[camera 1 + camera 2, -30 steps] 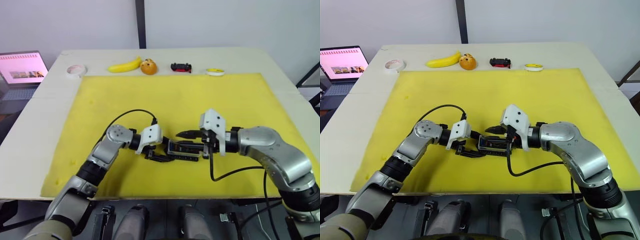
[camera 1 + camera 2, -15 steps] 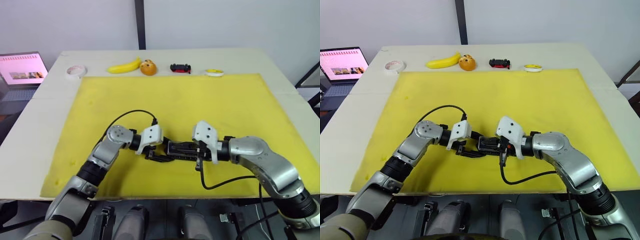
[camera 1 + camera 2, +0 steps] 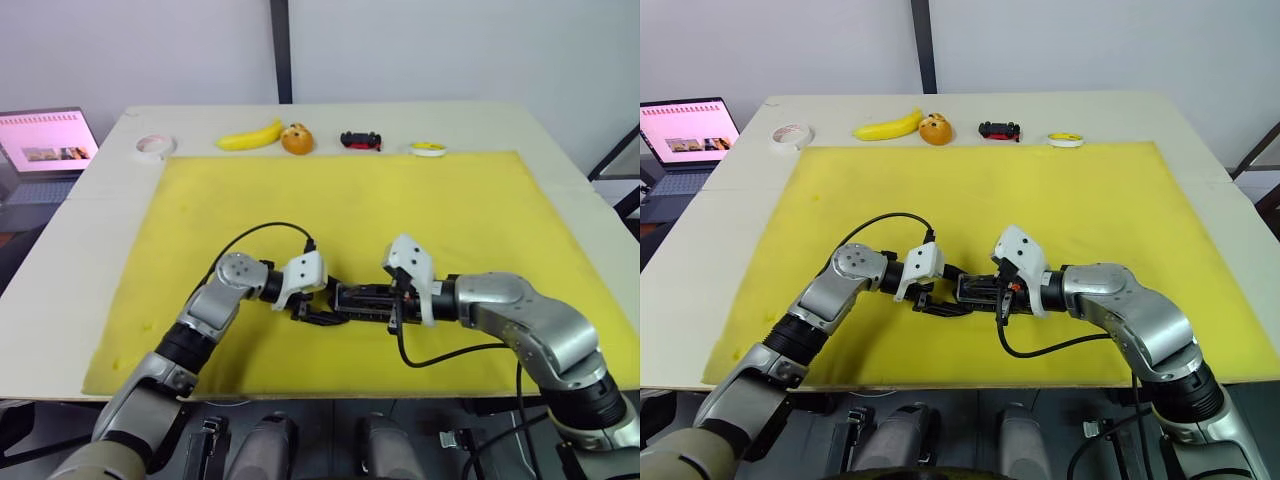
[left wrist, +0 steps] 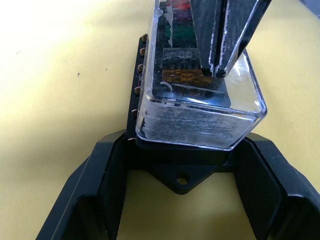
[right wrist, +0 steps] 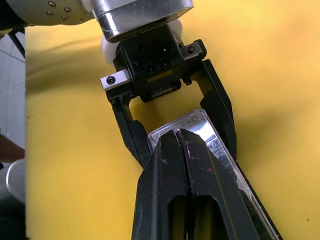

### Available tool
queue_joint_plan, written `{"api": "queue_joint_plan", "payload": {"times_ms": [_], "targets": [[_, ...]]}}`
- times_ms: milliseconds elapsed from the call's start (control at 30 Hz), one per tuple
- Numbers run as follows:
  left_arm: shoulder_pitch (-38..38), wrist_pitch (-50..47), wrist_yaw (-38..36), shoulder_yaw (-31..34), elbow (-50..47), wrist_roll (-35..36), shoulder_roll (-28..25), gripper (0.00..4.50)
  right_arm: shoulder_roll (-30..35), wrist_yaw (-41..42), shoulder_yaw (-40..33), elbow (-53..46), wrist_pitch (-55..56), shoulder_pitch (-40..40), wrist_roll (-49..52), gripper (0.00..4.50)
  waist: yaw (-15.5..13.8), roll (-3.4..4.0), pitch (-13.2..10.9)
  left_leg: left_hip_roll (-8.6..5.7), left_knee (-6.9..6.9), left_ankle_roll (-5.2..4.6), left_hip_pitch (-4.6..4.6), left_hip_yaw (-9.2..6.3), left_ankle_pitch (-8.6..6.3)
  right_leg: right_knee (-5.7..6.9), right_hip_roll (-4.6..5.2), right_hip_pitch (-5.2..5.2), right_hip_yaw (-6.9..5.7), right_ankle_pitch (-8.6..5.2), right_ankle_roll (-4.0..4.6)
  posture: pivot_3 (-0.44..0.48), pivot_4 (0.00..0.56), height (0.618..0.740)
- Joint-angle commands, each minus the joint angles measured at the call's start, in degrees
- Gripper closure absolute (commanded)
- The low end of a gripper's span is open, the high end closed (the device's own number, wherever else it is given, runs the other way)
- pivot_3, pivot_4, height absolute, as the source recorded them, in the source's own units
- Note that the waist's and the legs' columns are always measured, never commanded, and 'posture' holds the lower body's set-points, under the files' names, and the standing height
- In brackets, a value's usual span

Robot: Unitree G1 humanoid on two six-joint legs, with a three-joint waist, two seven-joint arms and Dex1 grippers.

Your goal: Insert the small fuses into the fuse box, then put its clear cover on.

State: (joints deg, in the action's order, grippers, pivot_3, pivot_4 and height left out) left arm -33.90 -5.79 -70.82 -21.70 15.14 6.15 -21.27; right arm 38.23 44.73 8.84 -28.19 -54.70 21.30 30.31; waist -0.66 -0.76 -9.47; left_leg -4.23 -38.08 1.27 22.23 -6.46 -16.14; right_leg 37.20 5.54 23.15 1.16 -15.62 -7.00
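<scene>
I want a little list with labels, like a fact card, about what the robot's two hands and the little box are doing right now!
surface: yellow foam mat
box: small black plastic fuse box lying on the mat
cover: clear plastic cover sitting on the box, coloured fuses showing through it
left gripper: open, fingers either side of the box's end
right gripper: shut, fingertips pressed down on the cover's top
far edge of table: yellow banana, black-and-red toy car
</scene>
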Motion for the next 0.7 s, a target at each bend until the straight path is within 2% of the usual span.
{"api": "queue_joint_plan", "payload": {"times_ms": [33,300,467,700], "targets": [[-0.41,1.02,0.04,0.05,-1.72,0.14,0.51,1.97,-0.1,-3.93,1.19,5.74,-2.23,-1.15,-3.21,4.48,0.04,-0.01,0.02,0.0,0.0,0.0,0.0,0.0,0.0,0.0,0.0,0.0,0.0,0.0,0.0,0.0,0.15,0.74],[-0.59,1.02,0.13,0.37,-0.32,-0.14,0.25,1.97,-0.74,-1.5,-2.53,2.62,1.27,2.25,0.62,4.48,0.0,-0.02,0.04,-0.01,0.0,0.0,0.02,0.01,0.0,0.0,0.0,0.03,0.0,0.0,0.0,0.0,0.15,0.74],[-0.74,1.16,0.16,0.41,-0.05,-0.16,0.28,1.97,1.57,-1.32,1.8,3.93,4.01,1.6,-4.14,4.48,0.0,-0.01,0.04,-0.01,0.0,-0.02,0.09,0.0,-0.01,-0.02,0.01,0.09,0.0,0.0,0.0,0.0,0.15,0.74],[-1.2,1.29,0.36,0.57,0.38,-0.18,0.5,1.97,1.07,-4.29,5.75,6.68,2.65,-0.93,-7.44,4.48,0.0,-0.02,0.05,-0.01,0.0,-0.02,0.07,0.0,-0.01,-0.03,0.01,0.07,-0.01,0.0,0.0,0.0,0.15,0.74]]}}
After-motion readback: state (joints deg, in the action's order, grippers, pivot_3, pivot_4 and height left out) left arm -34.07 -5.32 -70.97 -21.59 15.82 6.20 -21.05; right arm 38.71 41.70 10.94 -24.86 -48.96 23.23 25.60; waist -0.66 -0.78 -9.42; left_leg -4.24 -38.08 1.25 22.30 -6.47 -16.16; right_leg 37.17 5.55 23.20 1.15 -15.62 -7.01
